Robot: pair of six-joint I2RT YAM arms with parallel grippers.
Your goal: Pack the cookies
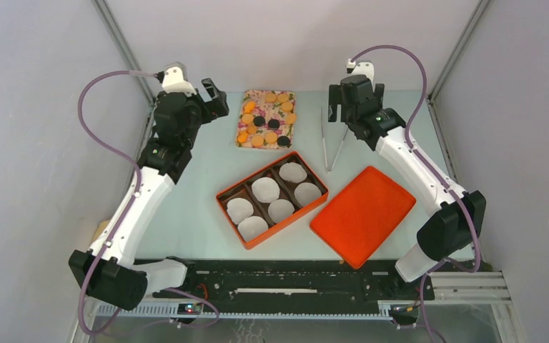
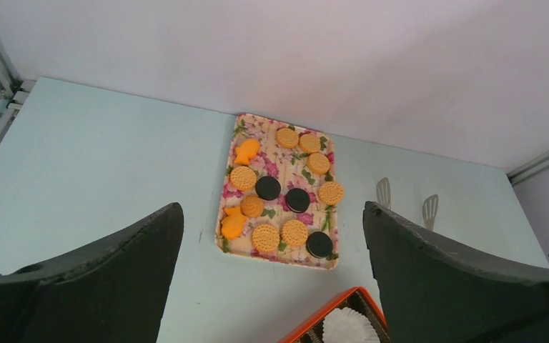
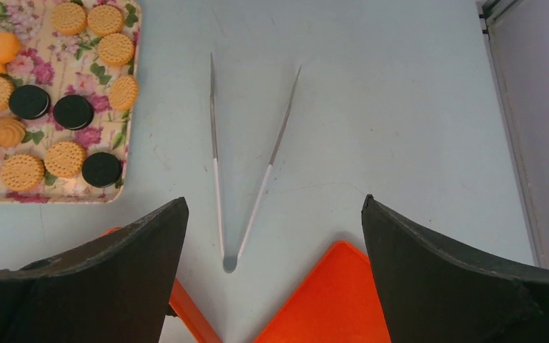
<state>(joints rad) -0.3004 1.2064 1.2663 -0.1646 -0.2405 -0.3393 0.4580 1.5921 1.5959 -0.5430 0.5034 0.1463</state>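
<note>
The cookies (image 1: 259, 121), orange-tan and black discs, lie on a floral tray (image 1: 261, 107) at the back middle of the table. Nearer me stands an orange box (image 1: 288, 223) holding several white paper cups (image 1: 265, 189). My left gripper (image 1: 214, 98) hovers open left of the tray, and in its wrist view the cookies (image 2: 268, 187) lie ahead of the spread gripper (image 2: 272, 207). My right gripper (image 1: 356, 96) hangs open above metal tongs (image 1: 332, 139). In the right wrist view the tongs (image 3: 246, 164) lie ahead of the empty gripper (image 3: 275, 200), with the cookies (image 3: 73, 111) at upper left.
An orange lid (image 1: 363, 214) lies flat to the right of the box, and its corner (image 3: 329, 300) shows between the right fingers. The box rim (image 2: 329, 306) shows at the bottom of the left wrist view. Grey walls and metal posts enclose the table.
</note>
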